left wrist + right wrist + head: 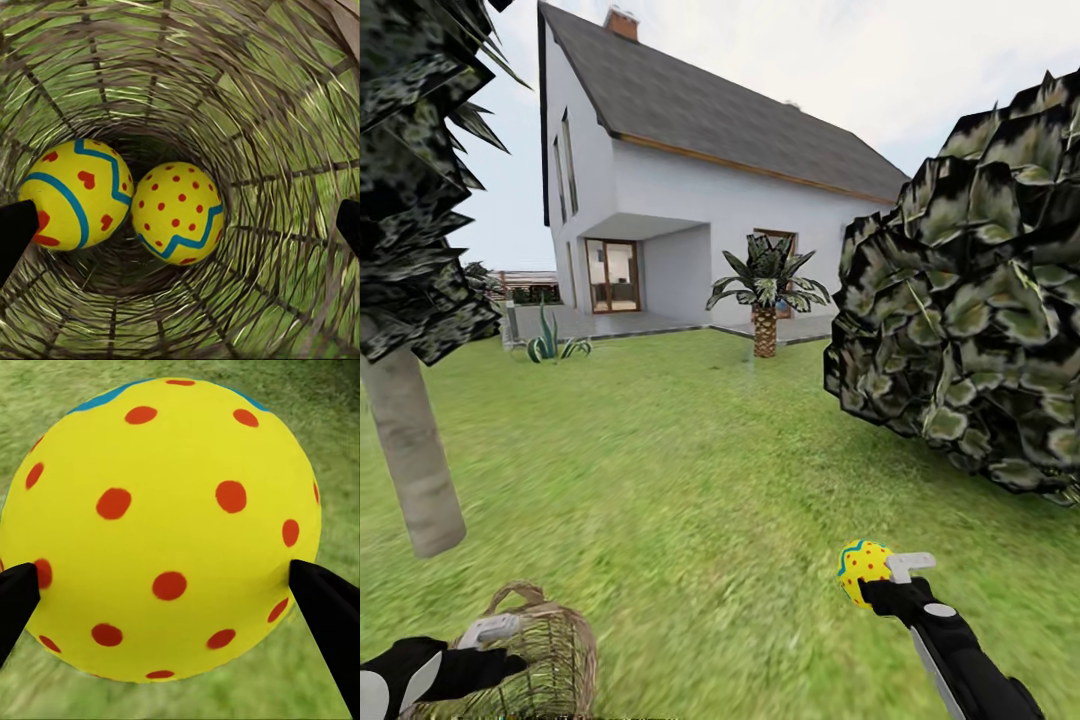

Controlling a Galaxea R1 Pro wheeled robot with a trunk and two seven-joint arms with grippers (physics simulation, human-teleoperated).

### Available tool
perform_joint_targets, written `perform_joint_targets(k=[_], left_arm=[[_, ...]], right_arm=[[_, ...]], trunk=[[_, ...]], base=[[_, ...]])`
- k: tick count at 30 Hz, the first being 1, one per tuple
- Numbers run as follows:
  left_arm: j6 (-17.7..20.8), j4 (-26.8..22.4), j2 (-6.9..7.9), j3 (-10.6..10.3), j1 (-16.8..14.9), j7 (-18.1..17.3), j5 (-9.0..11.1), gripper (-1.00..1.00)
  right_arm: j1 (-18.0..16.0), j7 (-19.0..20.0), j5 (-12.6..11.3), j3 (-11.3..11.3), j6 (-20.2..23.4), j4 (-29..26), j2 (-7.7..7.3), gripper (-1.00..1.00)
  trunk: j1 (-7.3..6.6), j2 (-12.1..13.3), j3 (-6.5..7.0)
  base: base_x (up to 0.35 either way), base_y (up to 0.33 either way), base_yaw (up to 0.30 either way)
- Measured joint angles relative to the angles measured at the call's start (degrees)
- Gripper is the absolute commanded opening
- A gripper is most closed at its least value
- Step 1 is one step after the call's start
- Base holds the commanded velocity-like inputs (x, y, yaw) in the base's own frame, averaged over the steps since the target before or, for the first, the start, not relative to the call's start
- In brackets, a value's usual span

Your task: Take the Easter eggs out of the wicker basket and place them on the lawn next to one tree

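Observation:
My right gripper (878, 574) is shut on a yellow Easter egg (863, 571) with red dots, held above the lawn (700, 480); up close that egg (161, 529) sits between both black fingers (326, 611). The wicker basket (555, 655) stands on the grass at the lower left. My left gripper (490, 630) hovers at its rim, open. Looking down inside the basket (285, 112), two eggs lie at the bottom: one with blue bands and red hearts (79, 193), one with red dots and a blue zigzag (178, 212). A tree with a pale trunk (415, 450) rises just behind the basket.
A large dark leafy bush (970, 320) fills the right side. A short palm (765, 300) and a spiky plant (548, 345) stand by the white house (690, 180) and its patio. Open grass lies between tree and bush.

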Motion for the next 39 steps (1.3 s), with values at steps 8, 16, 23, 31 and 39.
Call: perform_joint_targets(k=[8,16,23,31,39], left_arm=[[0.33,0.0,-0.09,-0.04,0.0,0.1,-0.04,1.0],[0.78,0.0,-0.19,-0.02,0.0,0.1,-0.01,1.0],[0.73,0.01,-0.91,0.01,0.0,0.18,0.1,1.0],[0.71,0.0,-1.05,0.06,-0.01,0.19,0.11,1.0],[0.71,0.0,-1.24,0.15,-0.01,0.19,0.15,1.0]], right_arm=[[0.01,0.05,0.03,-0.11,0.01,-0.02,0.32,-1.0],[0.01,0.08,0.04,-0.16,0.1,-0.07,0.21,-1.0],[0.01,0.08,0.0,-0.16,0.1,-0.11,0.21,-1.0],[0.01,0.08,-0.02,-0.15,0.15,-0.11,0.24,-1.0],[0.01,0.08,-0.02,-0.13,0.13,-0.11,0.21,-1.0]], trunk=[[1.09,-1.99,-0.89],[2.85,-5.2,-2.33],[4.39,-8.01,-3.59],[6.15,-11.22,-5.02],[7.72,-14.05,-6.5]], base=[[0.0,0.0,0.092],[0.0,0.0,0.0],[0.0,0.0,0.0],[0.0,0.0,0.0],[0.0,0.0,0.0]])
